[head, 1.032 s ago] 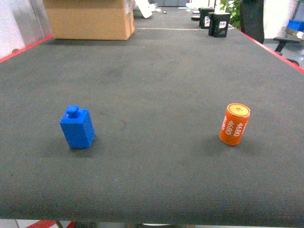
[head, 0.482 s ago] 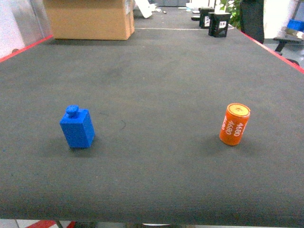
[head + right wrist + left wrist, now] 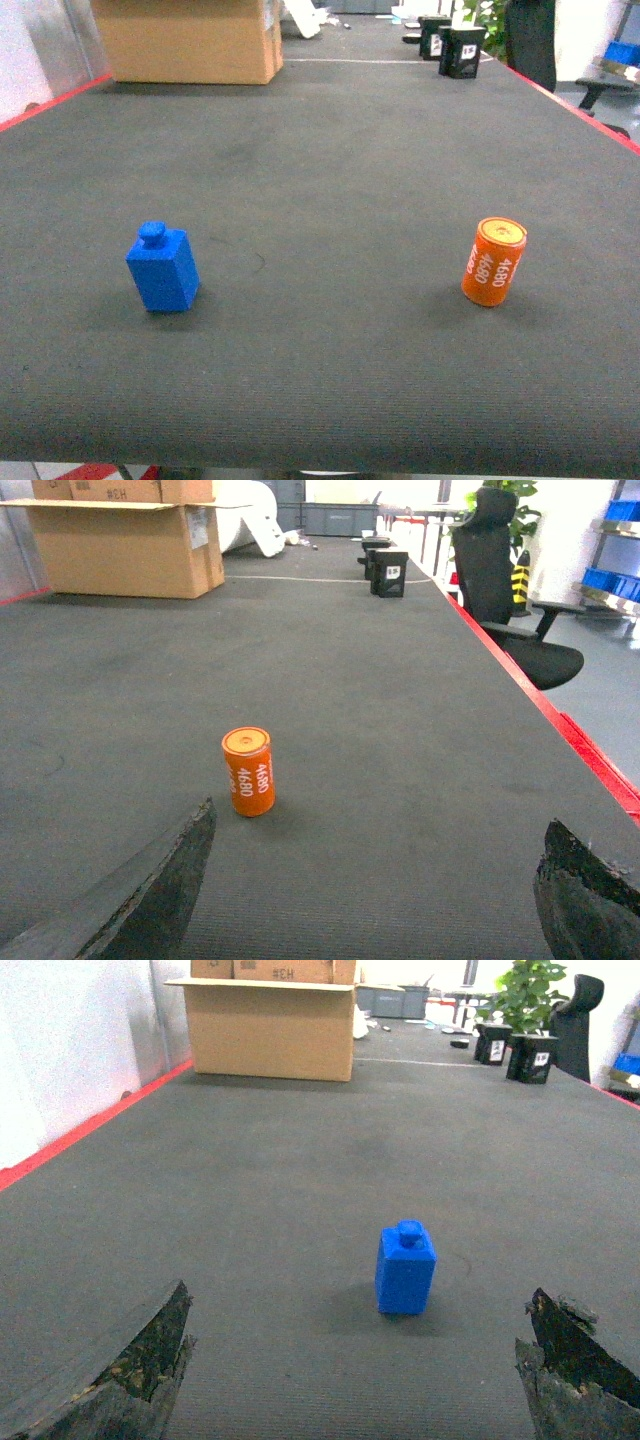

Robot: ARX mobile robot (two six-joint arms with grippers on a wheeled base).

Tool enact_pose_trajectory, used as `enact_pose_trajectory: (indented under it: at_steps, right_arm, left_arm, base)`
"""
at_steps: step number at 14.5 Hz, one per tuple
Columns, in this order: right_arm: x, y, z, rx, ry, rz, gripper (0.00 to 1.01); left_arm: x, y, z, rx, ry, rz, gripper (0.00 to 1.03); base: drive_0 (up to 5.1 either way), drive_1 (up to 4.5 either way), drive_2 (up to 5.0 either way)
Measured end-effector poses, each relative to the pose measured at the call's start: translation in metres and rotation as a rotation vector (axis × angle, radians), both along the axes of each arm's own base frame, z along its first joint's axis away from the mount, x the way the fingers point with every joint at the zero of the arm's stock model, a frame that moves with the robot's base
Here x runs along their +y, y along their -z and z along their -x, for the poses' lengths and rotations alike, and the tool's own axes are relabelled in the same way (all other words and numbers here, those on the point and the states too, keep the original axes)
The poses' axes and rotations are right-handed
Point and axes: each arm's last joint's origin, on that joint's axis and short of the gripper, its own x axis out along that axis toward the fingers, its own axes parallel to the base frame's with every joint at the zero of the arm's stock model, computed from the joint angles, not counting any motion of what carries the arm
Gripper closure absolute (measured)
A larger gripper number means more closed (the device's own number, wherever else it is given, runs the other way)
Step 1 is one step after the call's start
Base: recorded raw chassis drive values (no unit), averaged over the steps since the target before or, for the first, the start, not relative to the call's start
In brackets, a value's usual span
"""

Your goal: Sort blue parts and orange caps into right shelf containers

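Observation:
A blue part (image 3: 162, 268), a small block with a round knob on top, stands upright on the left of the dark table; the left wrist view has the blue part (image 3: 405, 1269) a short way ahead of my left gripper (image 3: 355, 1360), which is open and holds nothing. An orange cap (image 3: 493, 261), a cylinder with white "4680" print, stands upright on the right. In the right wrist view the orange cap (image 3: 248, 771) stands ahead and left of my right gripper (image 3: 375, 880), open and empty. Neither gripper shows in the head view. The right shelf containers are in view.
A cardboard box (image 3: 188, 40) sits at the table's far left end. Two small black boxes (image 3: 450, 45) stand at the far right end. Red edging (image 3: 570, 105) lines the table sides. A black office chair (image 3: 505, 590) stands beyond the right edge.

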Motion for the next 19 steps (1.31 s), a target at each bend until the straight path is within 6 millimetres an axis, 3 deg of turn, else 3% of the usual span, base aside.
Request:
enact_pose_trajectory:
  at_steps: [19]
  right_arm:
    - [0.0000, 0.0000, 0.0000, 0.000, 0.000, 0.000, 0.03]
  left_arm:
    - [0.0000, 0.0000, 0.0000, 0.000, 0.000, 0.000, 0.05]
  base:
    - [0.0, 0.00, 0.0]
